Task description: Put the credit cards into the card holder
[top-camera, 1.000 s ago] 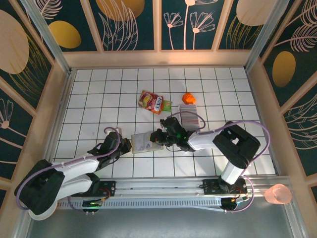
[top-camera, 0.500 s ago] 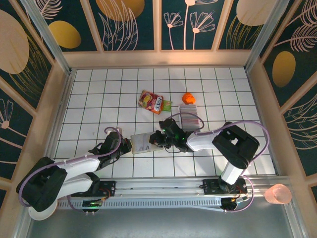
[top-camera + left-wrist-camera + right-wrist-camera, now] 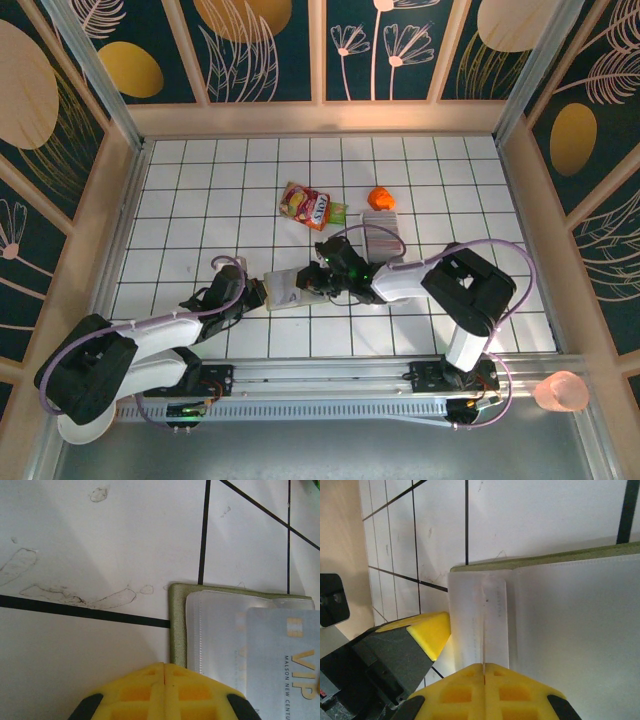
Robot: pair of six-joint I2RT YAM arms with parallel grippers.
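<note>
The card holder [image 3: 285,287] lies open on the table, olive-green outside [image 3: 175,625] and pale with clear pockets [image 3: 570,625] inside. My right gripper [image 3: 313,283] is over its right part, shut on a credit card that I see edge-on [image 3: 484,625]. In the left wrist view that silvery VIP card [image 3: 285,650] reaches over the clear pocket [image 3: 215,630]. My left gripper [image 3: 165,664] is shut with nothing in it, its tip at the holder's left edge. More credit cards [image 3: 381,234] stand packed as a striped block behind the right arm.
A red and yellow snack packet [image 3: 308,206] and a small orange object [image 3: 380,197] lie further back. The left gripper's yellow fingers [image 3: 430,632] sit right beside the holder in the right wrist view. Wooden walls [image 3: 110,230] bound the tiled table.
My right gripper has moved left with the card, further over the open holder. The left gripper has stayed at the holder's left edge.
</note>
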